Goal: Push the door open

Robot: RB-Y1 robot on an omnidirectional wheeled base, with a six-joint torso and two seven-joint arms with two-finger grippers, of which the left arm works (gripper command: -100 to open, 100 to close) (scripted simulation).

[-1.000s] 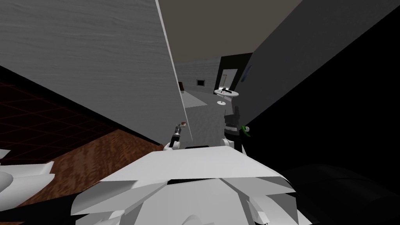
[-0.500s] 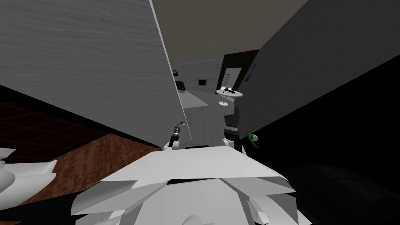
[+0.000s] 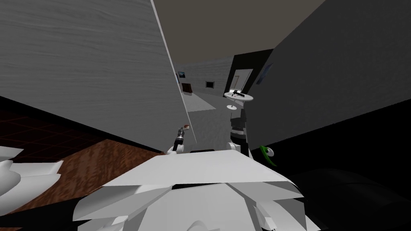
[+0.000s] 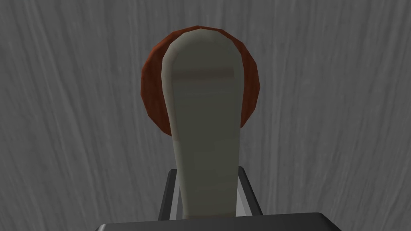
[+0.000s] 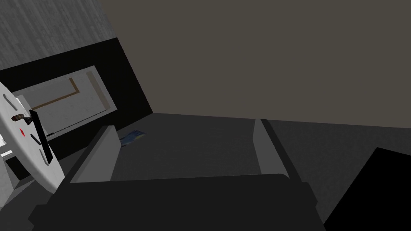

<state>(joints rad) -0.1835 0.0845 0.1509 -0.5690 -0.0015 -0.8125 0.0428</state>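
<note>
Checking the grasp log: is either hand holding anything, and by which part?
The left hand holds the beige door handle. The shut left hand is at the red-brown knob on the grey door; the right hand is open, empty.

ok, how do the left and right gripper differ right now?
The left gripper is shut on the beige door handle; the right gripper is open and holds nothing. The left gripper faces the grey door close up; the right gripper touches nothing and points into open space. Both have thin grey fingers on a dark box.

The left gripper (image 3: 183,130) sits against the door (image 3: 92,68), by its knob (image 4: 150,88). The round white table (image 3: 239,96) stands far behind the door.
</note>
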